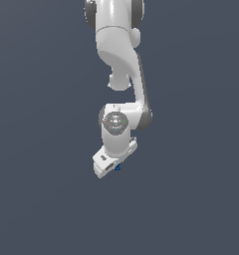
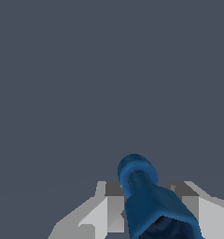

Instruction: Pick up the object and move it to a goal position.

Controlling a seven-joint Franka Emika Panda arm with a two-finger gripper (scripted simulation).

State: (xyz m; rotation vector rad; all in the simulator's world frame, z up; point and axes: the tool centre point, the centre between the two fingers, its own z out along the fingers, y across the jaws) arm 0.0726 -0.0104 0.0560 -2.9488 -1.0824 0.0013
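Treat the pick as apparently complete and the transport as still open. In the wrist view, the object (image 2: 151, 200) sits between the two grey fingers (image 2: 115, 205) of the gripper (image 2: 151, 198), one finger on each side and both close against its flared blue body; its narrower rounded end projects beyond the fingertips. Read this as the fingers pinching the object rather than standing spread, although the contact faces themselves are hidden behind the blue body, so you cannot confirm the grip is square. In the exterior view, the gripper (image 1: 113, 168) is tilted, and the object (image 1: 118, 167) shows only as a tiny blue spot at its lower edge, on the exterior view's right side of the hand. The arm (image 1: 122, 64) descends from the top of the frame and bends at the wrist. The backdrop is uniform grey in both views with no visible shadow or surface edge, so you cannot tell whether the object is lifted clear or still resting on a support. No goal marker appears in either view, so you cannot judge how much travel remains. Assume that what is left is to carry the object to the goal position; plan it with care, because a small part held near the fingertips may slip if the wrist reorients abruptly.
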